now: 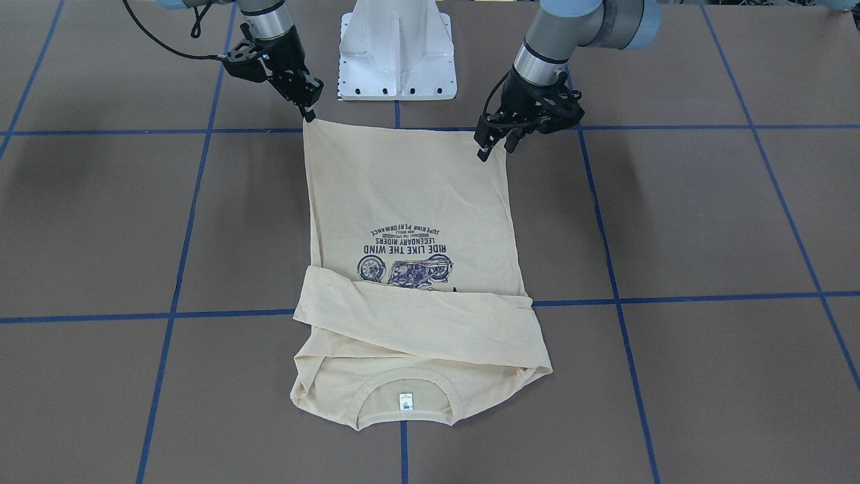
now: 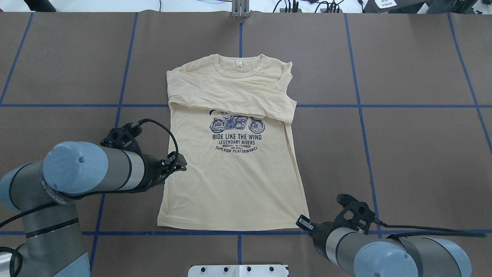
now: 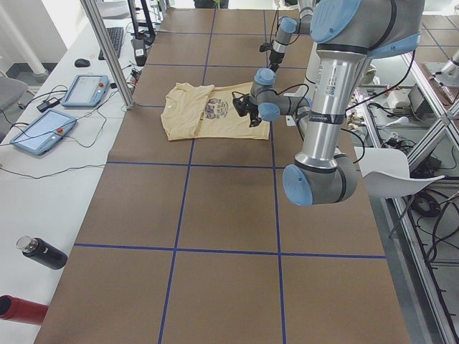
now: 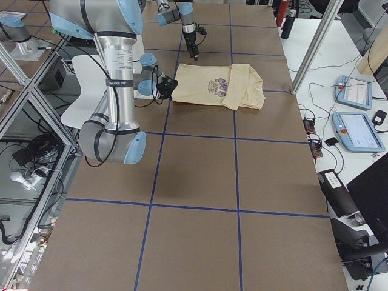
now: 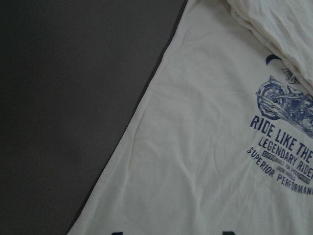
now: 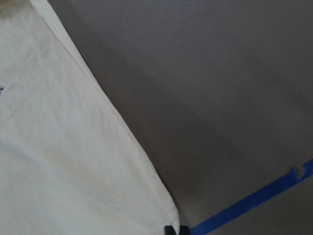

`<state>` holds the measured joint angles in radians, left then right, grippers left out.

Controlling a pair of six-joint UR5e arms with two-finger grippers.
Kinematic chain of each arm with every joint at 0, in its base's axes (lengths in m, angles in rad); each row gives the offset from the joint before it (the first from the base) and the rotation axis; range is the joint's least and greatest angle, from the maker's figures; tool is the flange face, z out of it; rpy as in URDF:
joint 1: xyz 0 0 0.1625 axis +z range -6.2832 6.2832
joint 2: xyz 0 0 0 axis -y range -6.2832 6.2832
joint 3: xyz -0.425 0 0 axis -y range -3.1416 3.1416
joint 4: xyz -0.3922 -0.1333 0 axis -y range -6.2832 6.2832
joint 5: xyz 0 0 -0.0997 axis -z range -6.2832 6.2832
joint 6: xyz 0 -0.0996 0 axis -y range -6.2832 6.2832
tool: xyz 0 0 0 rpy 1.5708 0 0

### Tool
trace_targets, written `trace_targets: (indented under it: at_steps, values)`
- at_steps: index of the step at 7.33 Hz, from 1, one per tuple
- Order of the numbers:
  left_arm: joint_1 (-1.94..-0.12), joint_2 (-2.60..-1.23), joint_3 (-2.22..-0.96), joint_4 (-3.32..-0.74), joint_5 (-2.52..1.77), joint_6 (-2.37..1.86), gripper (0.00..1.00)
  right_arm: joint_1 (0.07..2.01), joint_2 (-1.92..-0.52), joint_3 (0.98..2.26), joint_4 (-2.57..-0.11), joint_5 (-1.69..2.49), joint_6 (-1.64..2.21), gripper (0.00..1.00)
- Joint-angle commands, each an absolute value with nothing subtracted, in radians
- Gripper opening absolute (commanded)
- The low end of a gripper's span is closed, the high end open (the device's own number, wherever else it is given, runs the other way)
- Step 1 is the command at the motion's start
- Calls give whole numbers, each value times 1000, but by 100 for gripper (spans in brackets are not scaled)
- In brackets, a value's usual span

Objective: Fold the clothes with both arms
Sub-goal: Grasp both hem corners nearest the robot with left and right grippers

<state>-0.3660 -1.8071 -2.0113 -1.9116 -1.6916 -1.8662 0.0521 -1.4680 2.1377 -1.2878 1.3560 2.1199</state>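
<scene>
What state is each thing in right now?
T-shirt: flat, print up, sleeves folded across chest, hem unfolded.
Left hand: open, above the shirt, gripping nothing.
Right hand: closed at a hem corner; unclear whether it pinches cloth.

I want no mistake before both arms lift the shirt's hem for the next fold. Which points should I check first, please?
1. Both sleeves folded across the T-shirt chest: ok.
2. The hem flat and straight: ok.
3. The right gripper at its hem corner: ok, fingers together.
4. The right gripper really holding cloth: cannot tell.
5. The left gripper gripping its corner: not ok; it is open and holds nothing.
</scene>
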Motion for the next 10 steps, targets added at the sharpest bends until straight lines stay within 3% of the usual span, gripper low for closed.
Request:
trace_targets:
  at_steps: [1, 10]
  values:
    - [-342, -1786, -2002, -1911, -1687, -1881, 68, 52, -1468, 2141, -1289, 1356, 2118, 0]
    - [-239, -1740, -1990, -1908, -1693, -1933, 61, 48, -1468, 2141, -1287, 1356, 2120, 0]
